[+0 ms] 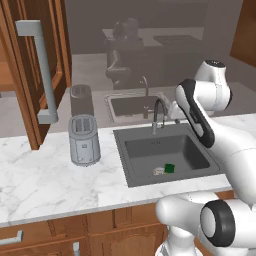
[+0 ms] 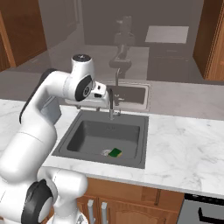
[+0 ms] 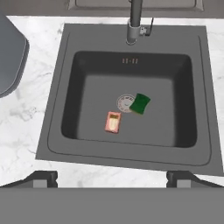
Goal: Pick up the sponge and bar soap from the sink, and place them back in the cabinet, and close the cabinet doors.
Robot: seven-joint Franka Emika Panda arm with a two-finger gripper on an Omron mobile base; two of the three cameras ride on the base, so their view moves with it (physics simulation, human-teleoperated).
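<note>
Two items lie on the sink (image 3: pixel 54 109) floor: sponge (image 3: pixel 140 103) touching the drain (image 3: pixel 125 103), soap (image 3: pixel 113 122) just beside it. I hold the gripper (image 3: pixel 112 178) high above, fingers wide apart, ready to descend.

The sink (image 3: pixel 52 127), a dark grey recessed basin, sat in the marble counter. On its floor lay the sponge (image 3: pixel 140 103), green side up, touching or perhaps just overlapping the drain's right edge. The bar soap (image 3: pixel 113 122), cream with pinkish-red edges, lay flat just left of it, nearer the front wall. One brown cabinet door (image 1: pixel 47 65) stood open at far left, its grey bar handle upright.
</note>
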